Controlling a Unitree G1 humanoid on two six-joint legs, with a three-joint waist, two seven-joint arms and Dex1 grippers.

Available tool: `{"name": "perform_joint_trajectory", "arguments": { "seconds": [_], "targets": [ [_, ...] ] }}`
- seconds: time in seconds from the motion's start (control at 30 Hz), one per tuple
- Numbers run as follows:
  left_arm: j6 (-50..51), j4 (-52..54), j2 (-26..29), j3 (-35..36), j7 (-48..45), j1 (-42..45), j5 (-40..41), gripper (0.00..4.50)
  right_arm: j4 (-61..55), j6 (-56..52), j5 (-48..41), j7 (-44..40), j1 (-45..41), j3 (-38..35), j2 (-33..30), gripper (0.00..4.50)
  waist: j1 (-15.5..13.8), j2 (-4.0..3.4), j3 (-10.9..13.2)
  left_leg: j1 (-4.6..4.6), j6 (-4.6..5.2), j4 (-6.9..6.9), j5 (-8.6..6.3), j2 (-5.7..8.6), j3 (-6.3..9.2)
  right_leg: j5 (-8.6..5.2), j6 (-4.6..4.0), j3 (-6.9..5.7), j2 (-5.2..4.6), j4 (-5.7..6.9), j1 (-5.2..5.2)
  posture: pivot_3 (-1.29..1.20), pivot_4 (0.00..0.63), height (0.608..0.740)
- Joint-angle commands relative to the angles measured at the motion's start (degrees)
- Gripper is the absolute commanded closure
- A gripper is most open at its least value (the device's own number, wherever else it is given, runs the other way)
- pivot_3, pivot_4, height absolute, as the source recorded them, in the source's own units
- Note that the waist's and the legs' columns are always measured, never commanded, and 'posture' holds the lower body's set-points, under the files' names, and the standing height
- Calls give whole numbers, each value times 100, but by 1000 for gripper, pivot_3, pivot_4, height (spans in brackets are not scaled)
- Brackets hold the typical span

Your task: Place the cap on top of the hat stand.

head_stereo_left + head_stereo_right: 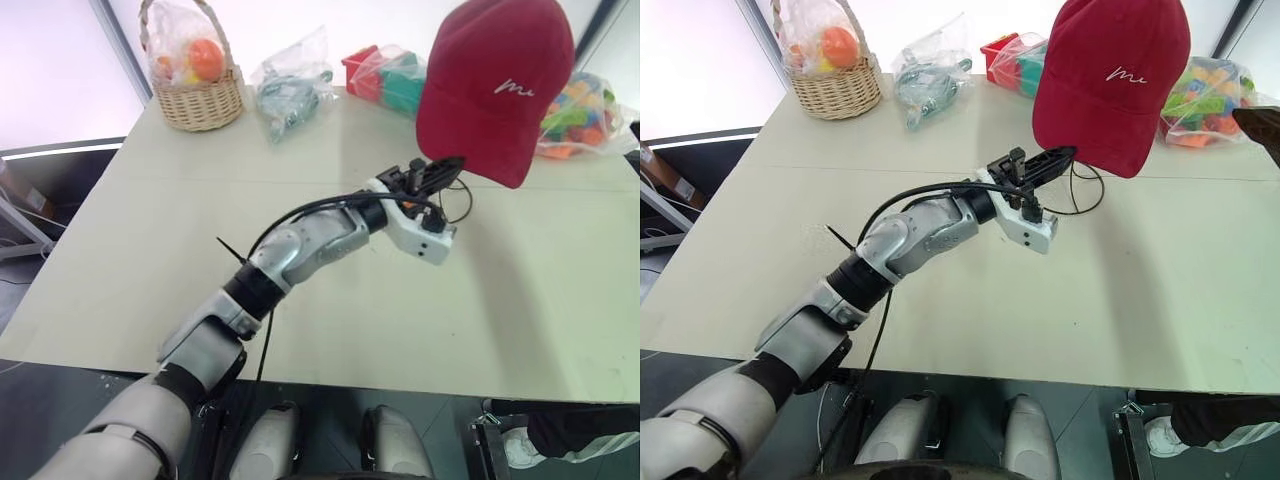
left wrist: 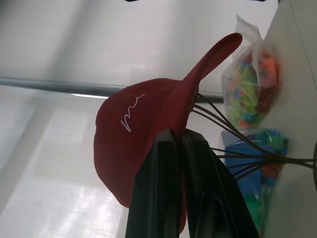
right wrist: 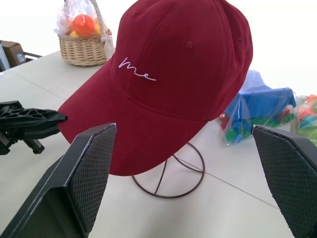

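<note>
The left gripper (image 1: 440, 172) reaches over the surface (image 1: 180, 250), its two black fingers pinched together on the edge of the cap's brim. The cap (image 1: 492, 85) already sits over the hat stand (image 3: 168, 173), toward two o'clock on the surface, with the brim drooping toward the robot and the stand's wire stem and round base showing beneath it. The right gripper (image 3: 188, 173) hangs with its fingers spread wide, holding nothing, facing the cap from the side. At eleven o'clock stands a wicker basket (image 1: 197, 95), and bagged toys (image 1: 290, 85) lie along the far edge. The risk, as I judge it: if the left arm pulls away while clamped, it drags the cap off or tips the light stand.
</note>
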State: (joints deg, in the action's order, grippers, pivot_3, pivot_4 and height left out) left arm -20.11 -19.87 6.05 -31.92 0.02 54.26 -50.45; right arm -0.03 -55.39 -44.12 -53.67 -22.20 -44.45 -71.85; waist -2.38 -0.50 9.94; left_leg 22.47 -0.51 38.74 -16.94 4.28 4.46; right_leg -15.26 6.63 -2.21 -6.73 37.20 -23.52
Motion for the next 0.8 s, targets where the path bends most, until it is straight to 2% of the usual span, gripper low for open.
{"name": "perform_joint_trajectory", "arguments": {
  "seconds": [0.03,0.13,0.6,0.8],
  "targets": [
    [143,106,-76,313,109,-18,351,4463,-173,11,-59,-48,63,-449,-15,0,1,0,0,3,4,9,-2,0,0,0,1,0,0,1,0,0,150,740],
    [200,224,-88,405,214,14,403,4463,-122,78,-34,-102,153,-499,-4,0,7,-1,0,4,7,24,-5,0,-1,3,6,0,0,0,7,0,150,740],
    [594,1,-220,241,-854,-297,934,4463,-20,315,-26,-89,128,-336,69,0,5,-2,-1,2,10,35,-6,0,-2,4,7,1,1,0,13,0,150,740],
    [544,87,-210,255,-817,-278,934,4463,-40,316,-33,-37,116,-326,80,0,4,-3,-2,2,10,36,-6,0,-2,4,7,1,1,0,14,0,150,740]
  ]
}}
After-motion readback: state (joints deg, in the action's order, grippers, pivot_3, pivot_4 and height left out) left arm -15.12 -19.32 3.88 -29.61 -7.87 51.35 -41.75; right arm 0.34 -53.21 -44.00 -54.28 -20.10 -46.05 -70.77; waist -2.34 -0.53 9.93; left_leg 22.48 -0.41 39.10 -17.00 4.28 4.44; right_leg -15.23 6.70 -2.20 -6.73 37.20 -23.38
